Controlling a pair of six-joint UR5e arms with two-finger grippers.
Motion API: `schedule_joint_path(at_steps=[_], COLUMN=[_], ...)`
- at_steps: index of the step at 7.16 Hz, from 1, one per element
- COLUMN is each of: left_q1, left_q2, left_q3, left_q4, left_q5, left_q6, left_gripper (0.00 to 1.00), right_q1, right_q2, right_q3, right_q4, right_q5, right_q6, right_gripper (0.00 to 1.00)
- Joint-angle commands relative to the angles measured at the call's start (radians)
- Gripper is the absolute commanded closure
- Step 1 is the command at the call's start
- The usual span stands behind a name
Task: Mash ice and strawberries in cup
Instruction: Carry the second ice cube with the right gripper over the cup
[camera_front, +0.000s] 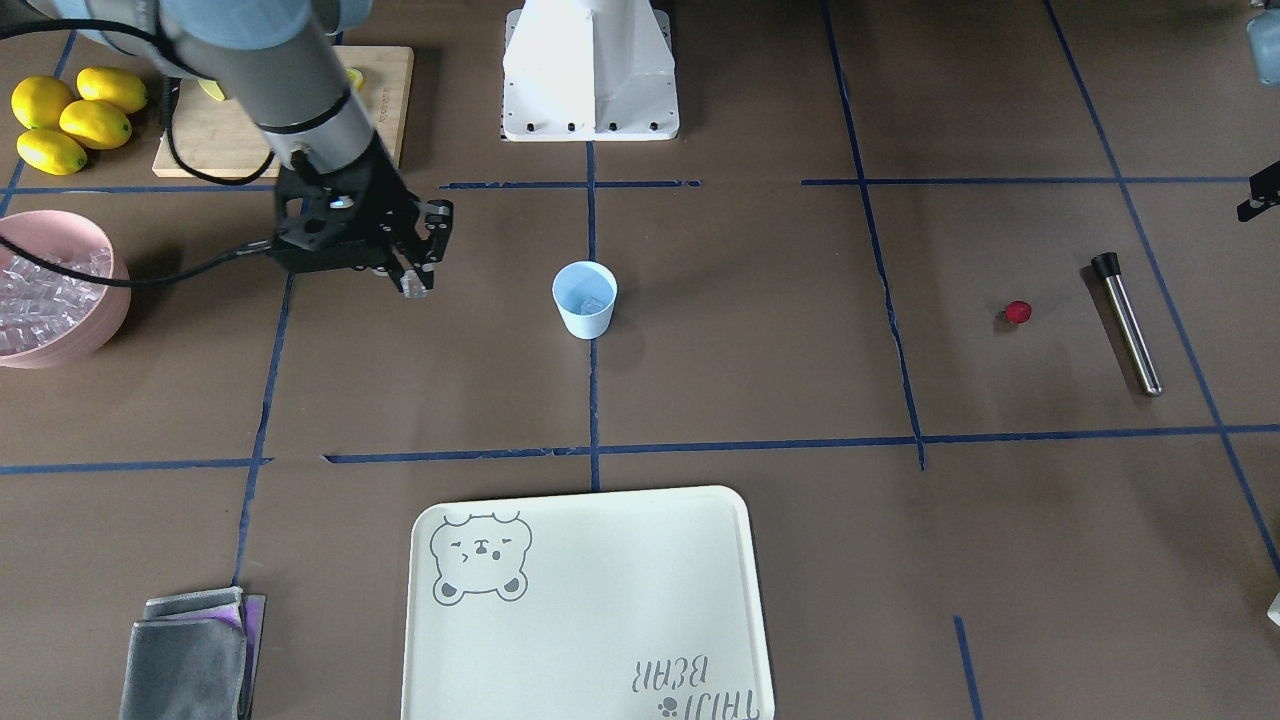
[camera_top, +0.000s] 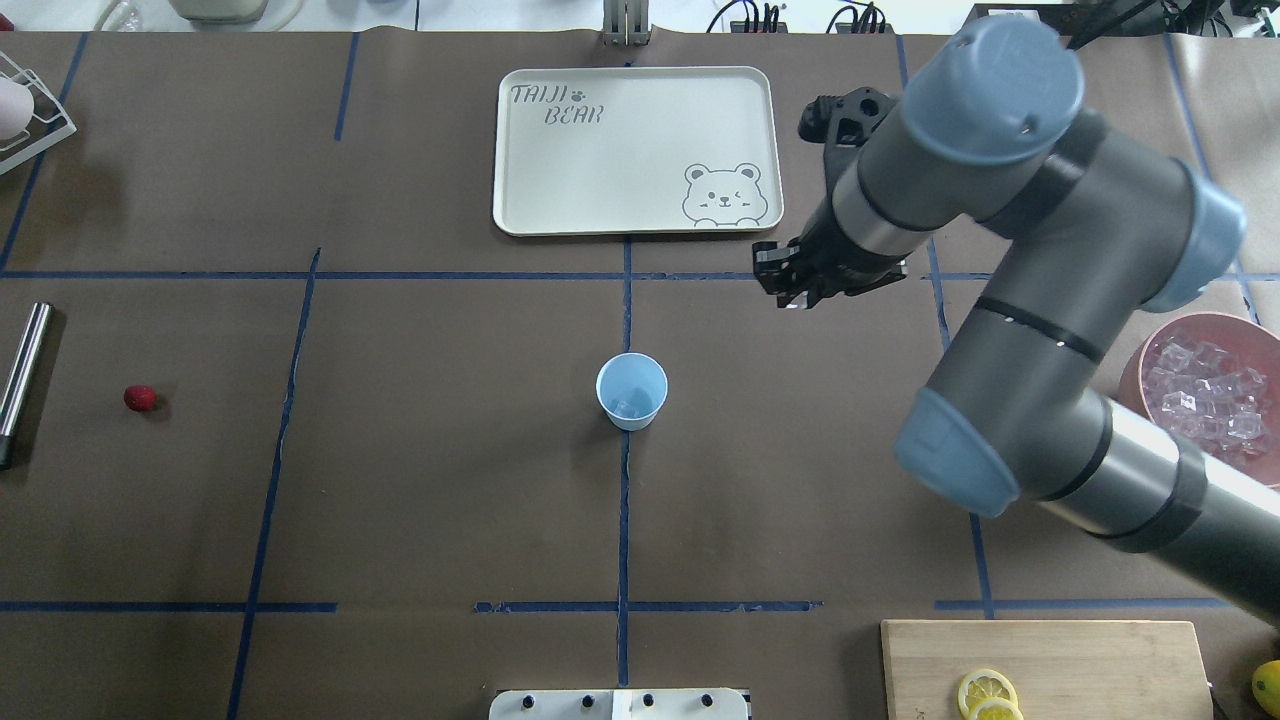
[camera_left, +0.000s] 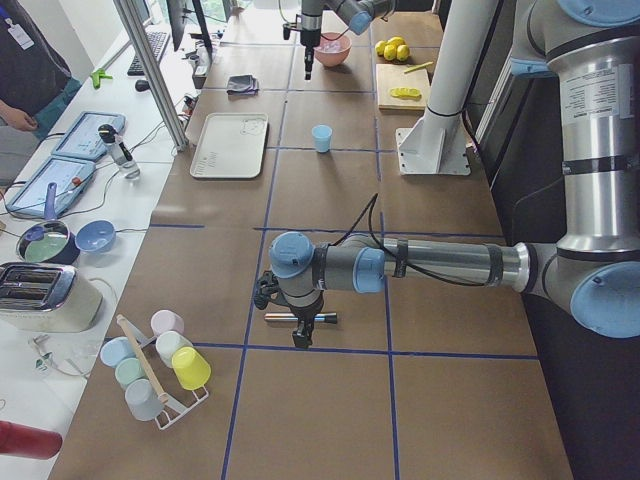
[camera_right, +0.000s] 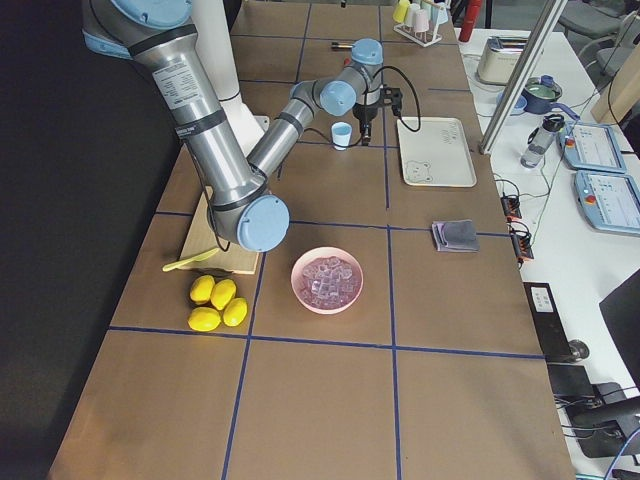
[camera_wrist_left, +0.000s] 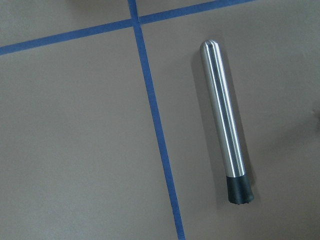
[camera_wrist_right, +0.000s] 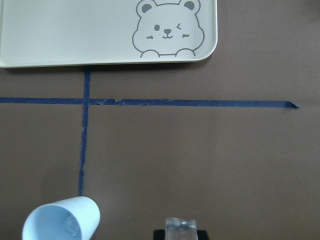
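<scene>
brown table (camera_front: 760, 330): cup (camera_front: 584, 299), strawberry (camera_front: 1017, 312), tray (camera_front: 590, 610)

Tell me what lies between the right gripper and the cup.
Nothing: in the front-facing view only bare brown table separates the right gripper, shut on an ice cube, from the cup.

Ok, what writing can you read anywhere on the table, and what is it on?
"TAIJI BEAR", a paw print between the words: on the tray, by a bear drawing.
Small mark on the cutting board edge: too small to read.
Sticker on the left arm: too small to read.
</scene>
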Motion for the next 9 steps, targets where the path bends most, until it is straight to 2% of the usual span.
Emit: schedule_joint_path(at_steps=[1, 3, 5, 6, 7, 9], left_q1=[0.0, 0.0, 0.002, 0.003, 0.009, 0.009], left_q2=[0.001, -0.001, -0.001, -0.001, -0.001, -0.001], left_q3=[0.003, 0.005, 0.006, 0.006, 0.006, 0.006], left_q4=[0.0, 0.0, -0.001, -0.001, 0.0, 0.0], left_q5=[0.001, 0.0, 0.0, 0.0, 0.0, 0.0], left_q6=[0.0, 0.0, 0.002, 0.002, 0.002, 0.0], left_gripper=[0.0, 0.0, 0.0, 0.0, 0.0, 0.0], right_q1=[-0.137, -0.21, -0.237, -0.243, -0.249, -0.249], right_q2=[0.168, 0.248, 0.241, 0.238, 0.239, 0.238], right_q3=[-0.12, -0.24, -0.242, -0.247, -0.252, -0.259], right_q4=[-0.049, -0.046, -0.045, -0.043, -0.043, -0.043], right_q5=[-0.146, -0.223, -0.24, -0.246, -0.269, -0.273], right_q6=[0.146, 0.2, 0.208, 0.207, 0.202, 0.191], right_gripper=[1.0, 1.0, 1.0, 0.86, 0.01, 0.0])
